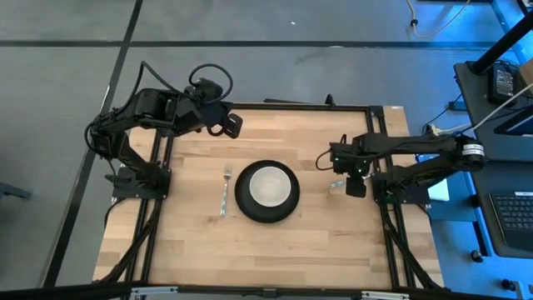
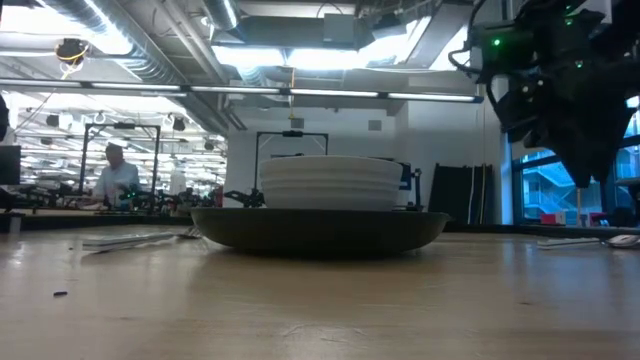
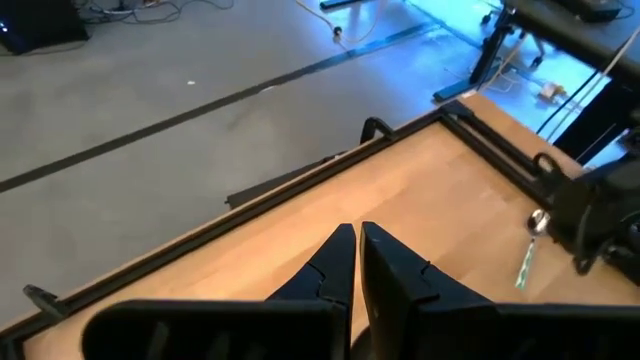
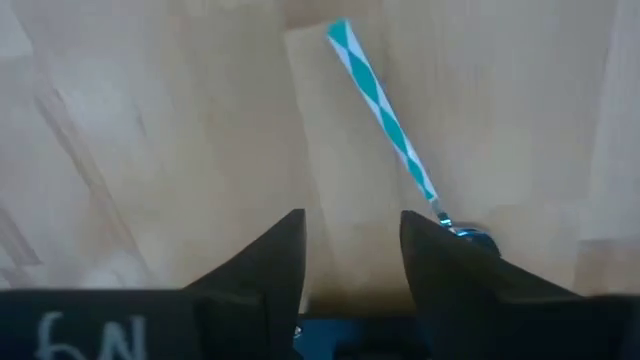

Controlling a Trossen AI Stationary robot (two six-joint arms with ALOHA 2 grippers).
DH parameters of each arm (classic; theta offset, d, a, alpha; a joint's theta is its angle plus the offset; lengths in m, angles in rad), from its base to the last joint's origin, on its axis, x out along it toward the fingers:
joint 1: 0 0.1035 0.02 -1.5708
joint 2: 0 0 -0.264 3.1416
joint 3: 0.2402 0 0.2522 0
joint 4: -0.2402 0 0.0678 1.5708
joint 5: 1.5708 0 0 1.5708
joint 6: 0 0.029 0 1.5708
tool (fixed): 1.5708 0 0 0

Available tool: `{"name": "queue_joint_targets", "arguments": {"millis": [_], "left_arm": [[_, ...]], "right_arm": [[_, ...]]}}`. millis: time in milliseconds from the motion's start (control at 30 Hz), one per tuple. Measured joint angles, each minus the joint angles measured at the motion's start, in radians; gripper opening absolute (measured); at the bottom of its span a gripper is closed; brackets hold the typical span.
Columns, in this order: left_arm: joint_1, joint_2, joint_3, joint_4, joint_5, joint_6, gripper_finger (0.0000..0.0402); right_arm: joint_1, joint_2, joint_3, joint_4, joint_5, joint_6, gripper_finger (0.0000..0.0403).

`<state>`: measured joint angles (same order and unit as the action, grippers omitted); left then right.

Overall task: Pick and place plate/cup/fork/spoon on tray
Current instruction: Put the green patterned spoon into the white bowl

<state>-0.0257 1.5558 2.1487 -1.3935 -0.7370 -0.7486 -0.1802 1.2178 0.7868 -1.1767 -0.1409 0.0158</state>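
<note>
1. Pale wood planks make up the counter [image 1: 275, 242], framed by dark rails.
2. At its middle lies the plate [image 1: 246, 207], a matte-black disc, with the cup [image 1: 270, 186], a white bowl-like vessel, sitting inside it; the low view shows the white vessel rising above the dark rim.
3. On the left-arm side of the plate, just beside it and apart from it, lies the fork [image 1: 225, 190], its length running front to back on the counter.
4. On the opposite side of the plate lies the spoon [image 4: 385, 108], with a handle striped teal and white and a shiny bowl end close to one finger of the right gripper.
5. Right gripper [image 4: 352, 250] hangs low over the counter by the spoon, its fingers spread apart with bare wood between them, holding nothing.
6. Left gripper [image 3: 356, 262] waits over the far left corner of the counter, fingers pressed together and empty.
</note>
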Motion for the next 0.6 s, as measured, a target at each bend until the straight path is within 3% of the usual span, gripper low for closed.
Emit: {"name": "queue_joint_targets", "arguments": {"millis": [333, 600], "left_arm": [[0.0, 0.0, 0.0, -0.012, 0.026, -0.007, 0.0014], [0.0, 0.0, 0.0, -0.008, 0.026, -0.035, 0.0014]], "right_arm": [[0.0, -0.227, 0.0, 0.0, -0.002, 0.002, 0.0154], [0.0, -0.44, -0.005, 0.008, -0.061, -0.022, 0.0154]]}}
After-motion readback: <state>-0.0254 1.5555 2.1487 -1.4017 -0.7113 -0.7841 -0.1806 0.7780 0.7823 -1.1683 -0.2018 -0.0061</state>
